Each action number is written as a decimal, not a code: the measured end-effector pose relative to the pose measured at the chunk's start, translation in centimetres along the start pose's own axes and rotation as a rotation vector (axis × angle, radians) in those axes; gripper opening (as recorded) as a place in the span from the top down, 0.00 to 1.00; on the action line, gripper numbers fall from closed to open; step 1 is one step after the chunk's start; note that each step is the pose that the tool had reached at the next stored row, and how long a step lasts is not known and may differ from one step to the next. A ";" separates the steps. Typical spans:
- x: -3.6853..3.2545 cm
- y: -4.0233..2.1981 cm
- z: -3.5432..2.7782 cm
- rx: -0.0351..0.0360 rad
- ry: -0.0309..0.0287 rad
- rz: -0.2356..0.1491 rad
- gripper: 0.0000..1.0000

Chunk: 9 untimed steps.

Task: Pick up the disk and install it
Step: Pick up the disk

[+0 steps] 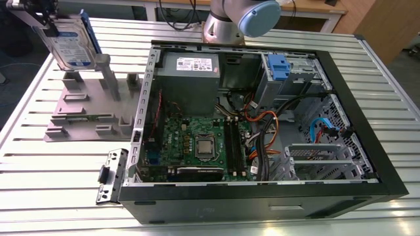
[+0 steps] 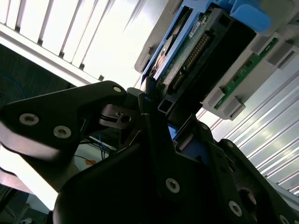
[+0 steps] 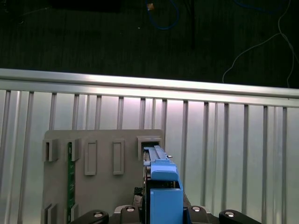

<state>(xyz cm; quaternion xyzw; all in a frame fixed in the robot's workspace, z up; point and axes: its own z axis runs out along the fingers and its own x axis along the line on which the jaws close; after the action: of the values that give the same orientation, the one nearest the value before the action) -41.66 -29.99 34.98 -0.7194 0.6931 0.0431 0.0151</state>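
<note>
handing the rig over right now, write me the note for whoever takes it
End effector: at the upper end of the disk, at the exterior view's far left. It has a grip on the disk.
Disk: upright on edge at the grey stand, on the table beside the open computer case, outside it. Whether it sits in the stand's slot or is just clear of it cannot be told.
Done: the end effector is at the disk.
Left: the disk is not in the case, so the install is not done.
</note>
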 end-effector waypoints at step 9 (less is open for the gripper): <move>-0.02 0.01 -0.27 0.0000 0.0000 0.000 0.64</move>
<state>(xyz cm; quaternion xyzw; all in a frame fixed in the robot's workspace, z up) -41.66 -29.99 35.25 -0.7194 0.6931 0.0431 0.0151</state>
